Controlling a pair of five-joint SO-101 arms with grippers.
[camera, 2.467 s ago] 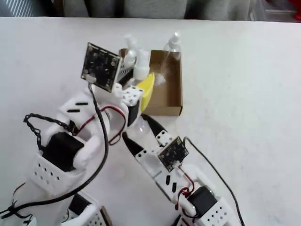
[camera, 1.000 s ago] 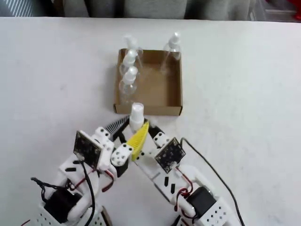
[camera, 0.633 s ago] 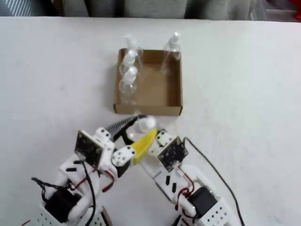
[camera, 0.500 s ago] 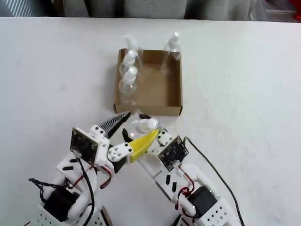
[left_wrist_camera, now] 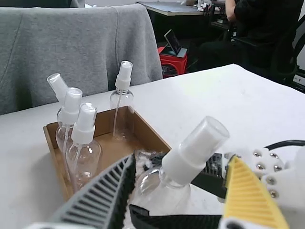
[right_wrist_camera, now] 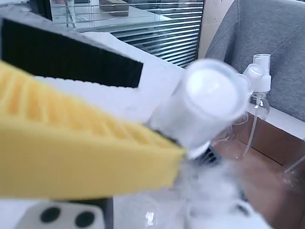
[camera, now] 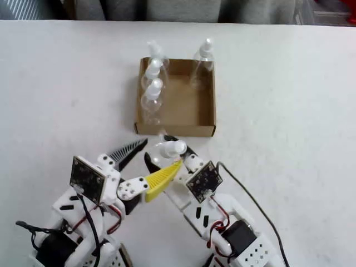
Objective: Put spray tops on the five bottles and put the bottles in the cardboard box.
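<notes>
**Four boxed, one in hand**

High view: four topped bottles sit in the cardboard box. Your right gripper pinches the fifth bottle just outside.
Left wrist view: your left gripper is spread around it.
Right wrist view: its spray top is on, so only boxing is left.

Brown cardboard box: matt, fibrous paperboard. Clear plastic bottle: glossy, transparent wall; its white plastic spray top is smooth, semi-matt. White counter: smooth, matt. Left gripper: ribbed matt plastic fingers, one yellow, one dark grey. Grey cloth: soft, matt weave. White arm housings: smooth moulded plastic.
</notes>
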